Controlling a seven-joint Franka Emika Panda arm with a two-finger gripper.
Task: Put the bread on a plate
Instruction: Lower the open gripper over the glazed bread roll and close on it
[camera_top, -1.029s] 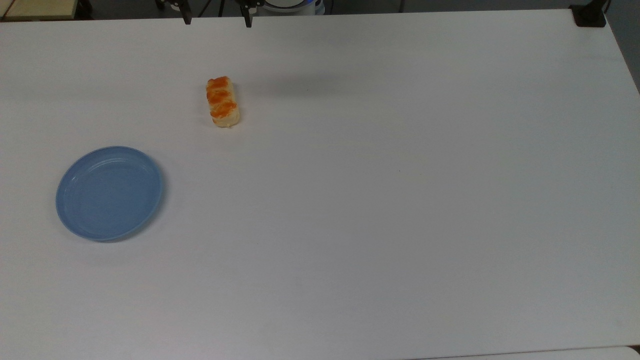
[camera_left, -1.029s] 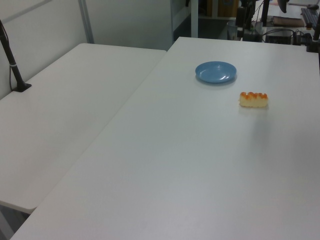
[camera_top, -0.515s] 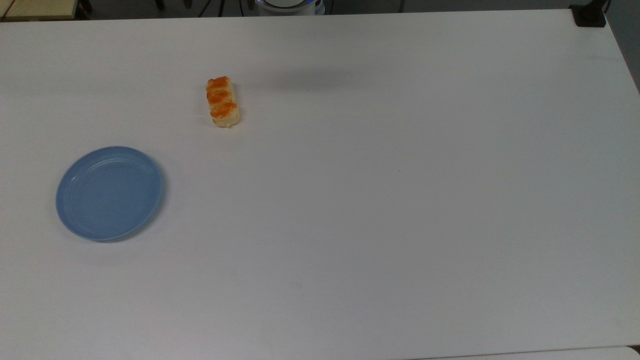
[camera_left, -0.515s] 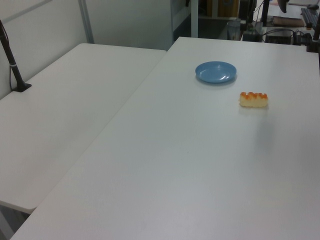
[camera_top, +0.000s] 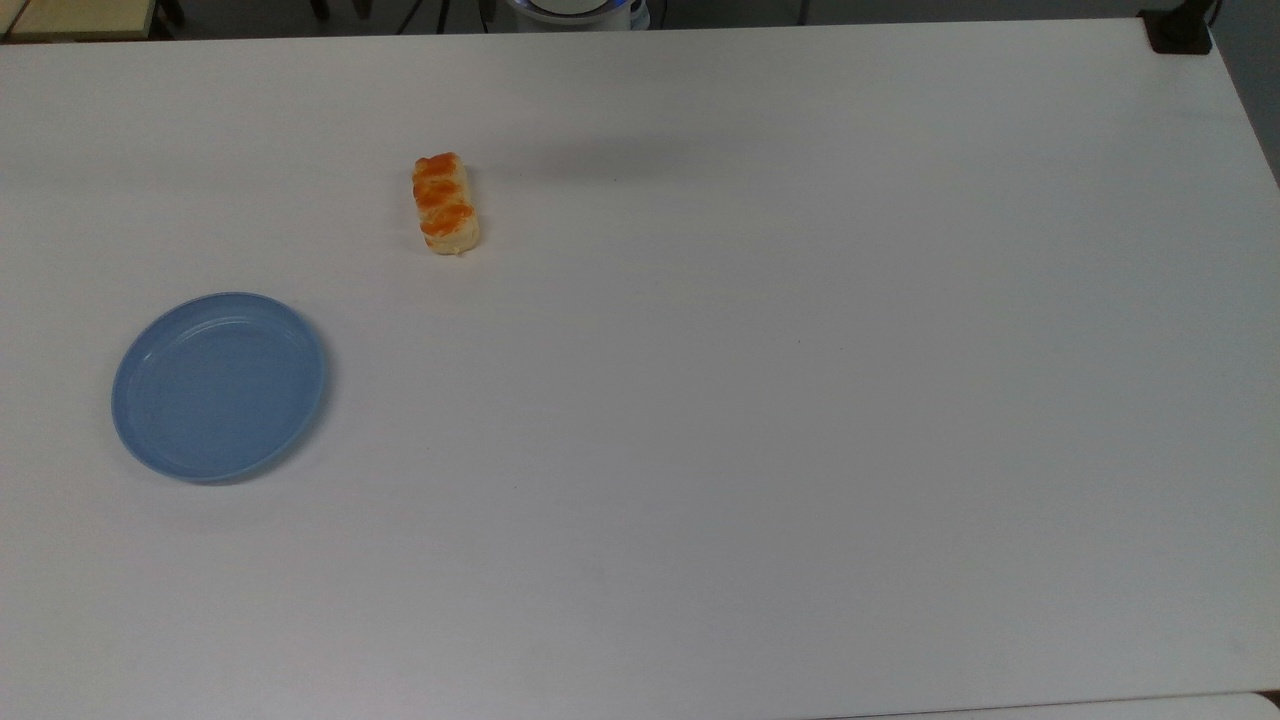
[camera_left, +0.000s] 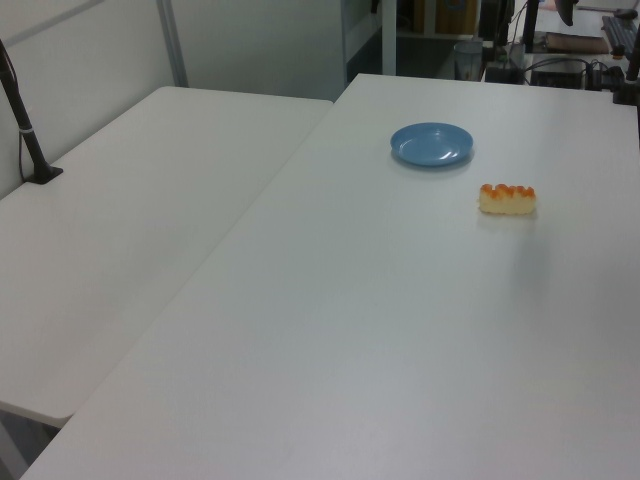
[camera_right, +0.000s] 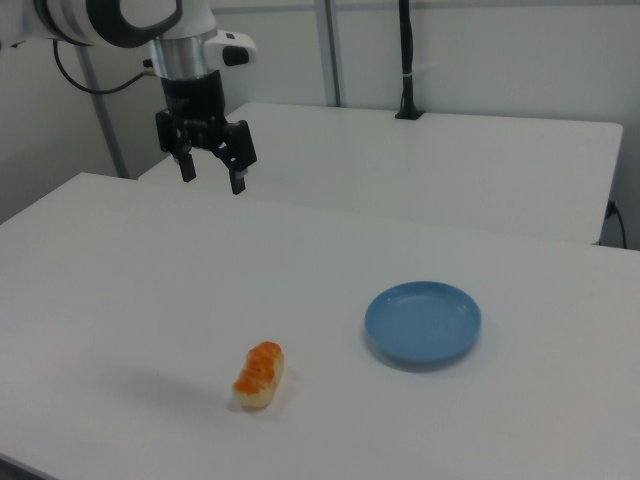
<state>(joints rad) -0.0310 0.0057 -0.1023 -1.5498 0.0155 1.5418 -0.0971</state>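
Since a second ago your gripper's fingertips have left the top edge of the top view; bread and plate haven't shifted at all.

Right view: your gripper (camera_right: 212, 178) hangs high above the table (camera_right: 120, 260), jaws apart, nothing between them, fingers (camera_right: 237, 180) pointing down. The bread (camera_right: 260, 374) lies well below and apart from the jaws, toward the right view's near edge and a bit to the right view's right of them. It rests flat on the table, glazed bumps up, long axis running roughly away from the camera in the right view.

Near to far in the right view: bread first, close to the near table edge; then the plate (camera_right: 423, 322), to the right view's right and a little farther back, apart from the bread, bare; the gripper is up over the near part of the table; behind it a second white table (camera_right: 480, 160) with a black post (camera_right: 406, 60) clamped at its far side.

Top view: bread (camera_top: 445, 203) sits toward the top, left of centre; plate (camera_top: 219, 385) is lower and further to the top view's left, near that left edge, well apart from the bread. Bare table lies between the two, and the whole of the top view's right half is open surface.

Left view: plate (camera_left: 431, 143) lies beyond the bread (camera_left: 507, 198), both on the far right part of the table.
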